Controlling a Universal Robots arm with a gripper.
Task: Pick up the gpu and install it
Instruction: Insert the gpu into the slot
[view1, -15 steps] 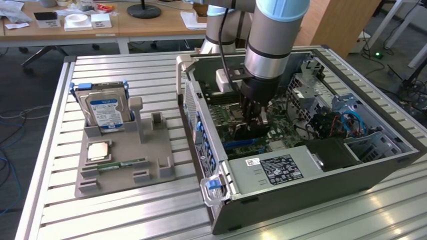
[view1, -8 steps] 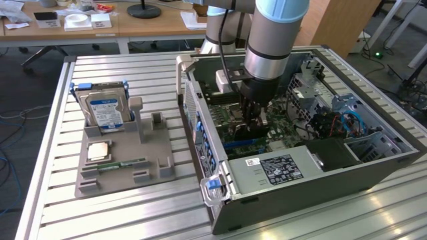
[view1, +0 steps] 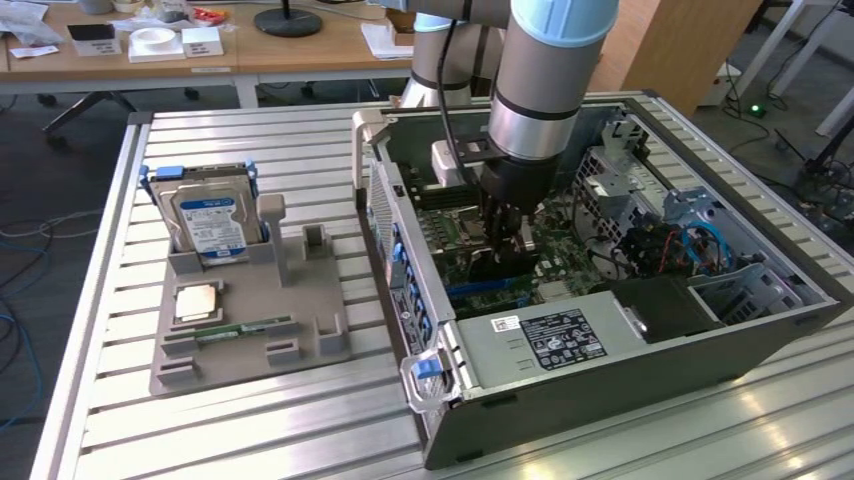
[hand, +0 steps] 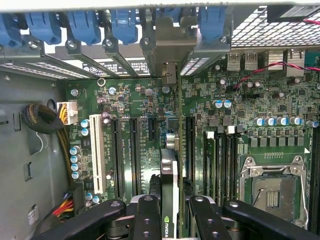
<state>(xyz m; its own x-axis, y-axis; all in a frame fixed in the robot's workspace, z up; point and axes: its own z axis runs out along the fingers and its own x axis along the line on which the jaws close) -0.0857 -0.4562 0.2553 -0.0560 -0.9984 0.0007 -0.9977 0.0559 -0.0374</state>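
Note:
Inside the open computer case, my gripper reaches down over the green motherboard. It is shut on the gpu, which shows edge-on between the two black fingers in the wrist view. The card stands upright along a long expansion slot, and its silver end bracket sits at the rear slot opening among the blue latches. Whether the card is fully seated in the slot I cannot tell. In the exterior view the gpu is a dark shape just below the fingers.
A grey parts holder on the slatted table carries a silver hard drive, a small green memory stick and a square chip. Inside the case are the power supply, drive cages, cables and the CPU socket.

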